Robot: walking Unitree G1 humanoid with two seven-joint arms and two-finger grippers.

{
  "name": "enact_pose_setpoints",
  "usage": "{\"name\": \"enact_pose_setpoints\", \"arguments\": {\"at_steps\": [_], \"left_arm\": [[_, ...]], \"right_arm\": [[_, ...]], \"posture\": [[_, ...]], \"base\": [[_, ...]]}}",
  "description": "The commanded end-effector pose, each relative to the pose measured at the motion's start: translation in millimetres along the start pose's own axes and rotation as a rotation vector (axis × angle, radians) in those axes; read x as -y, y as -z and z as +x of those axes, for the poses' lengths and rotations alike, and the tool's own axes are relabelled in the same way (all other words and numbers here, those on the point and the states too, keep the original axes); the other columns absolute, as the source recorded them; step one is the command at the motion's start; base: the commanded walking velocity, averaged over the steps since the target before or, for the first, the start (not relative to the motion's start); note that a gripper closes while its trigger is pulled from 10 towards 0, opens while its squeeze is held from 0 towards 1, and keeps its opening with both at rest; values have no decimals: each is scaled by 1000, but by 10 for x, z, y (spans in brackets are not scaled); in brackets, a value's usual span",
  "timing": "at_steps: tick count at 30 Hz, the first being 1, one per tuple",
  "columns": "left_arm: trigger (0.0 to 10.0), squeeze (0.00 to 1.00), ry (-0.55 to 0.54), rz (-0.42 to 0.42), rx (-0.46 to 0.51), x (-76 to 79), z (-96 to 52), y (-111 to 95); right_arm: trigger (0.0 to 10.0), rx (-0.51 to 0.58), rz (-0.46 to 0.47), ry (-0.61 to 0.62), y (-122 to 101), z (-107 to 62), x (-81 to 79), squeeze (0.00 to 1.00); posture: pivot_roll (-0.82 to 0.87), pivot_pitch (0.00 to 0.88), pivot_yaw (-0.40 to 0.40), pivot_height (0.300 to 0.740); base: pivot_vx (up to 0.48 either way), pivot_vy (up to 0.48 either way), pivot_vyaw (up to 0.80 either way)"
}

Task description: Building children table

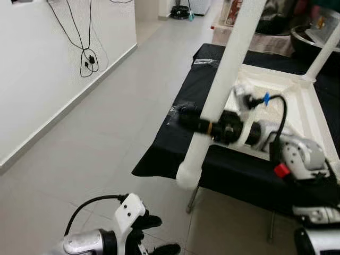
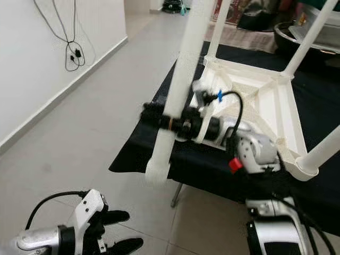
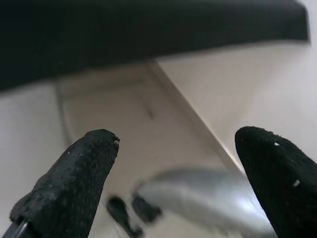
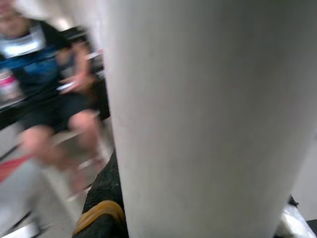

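Table leg [image 1: 223,79], the long white round one, is clenched in your right tool [image 2: 169,123] about two thirds of the way down its length. Its long axis runs steeply, tilted, with the free foot end hanging just off the near edge of the black-covered counter [image 1: 159,154] and the upper end leaning away over the upturned white tabletop [image 2: 276,101]. That tabletop lies underside-up on the counter, just behind your right tool.

Count four legs in sight: the one you hold, plus three already standing in the tabletop's far corners and near right corner. A socket [image 2: 308,166] at the near left corner looks unfilled, and it lies to the right of the held leg.

Your left tool [image 1: 159,234] hangs low over the floor, released, fingers apart, well away from the leg. Your right arm is the nearer one.
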State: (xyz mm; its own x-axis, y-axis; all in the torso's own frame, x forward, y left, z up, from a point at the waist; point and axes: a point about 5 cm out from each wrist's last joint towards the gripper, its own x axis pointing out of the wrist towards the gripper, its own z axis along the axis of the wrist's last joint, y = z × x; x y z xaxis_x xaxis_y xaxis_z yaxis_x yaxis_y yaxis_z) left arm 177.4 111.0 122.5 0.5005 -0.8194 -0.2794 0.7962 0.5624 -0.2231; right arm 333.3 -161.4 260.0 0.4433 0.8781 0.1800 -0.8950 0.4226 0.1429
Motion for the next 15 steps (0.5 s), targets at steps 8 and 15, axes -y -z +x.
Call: {"name": "enact_pose_setpoints", "arguments": {"at_steps": [8, 15], "left_arm": [[10000, 0, -300, 92, 180, -132, 192, -234], [10000, 0, -416, 105, 256, -190, 259, -345]], "right_arm": [[10000, 144, -221, 544, -244, 113, 392, 0], [10000, 219, -310, 816, -299, 147, 549, 0]], "posture": [[113, 67, -66, 740], [110, 88, -74, 740]], "base": [[0, 0, 0], [0, 0, 0]]}}
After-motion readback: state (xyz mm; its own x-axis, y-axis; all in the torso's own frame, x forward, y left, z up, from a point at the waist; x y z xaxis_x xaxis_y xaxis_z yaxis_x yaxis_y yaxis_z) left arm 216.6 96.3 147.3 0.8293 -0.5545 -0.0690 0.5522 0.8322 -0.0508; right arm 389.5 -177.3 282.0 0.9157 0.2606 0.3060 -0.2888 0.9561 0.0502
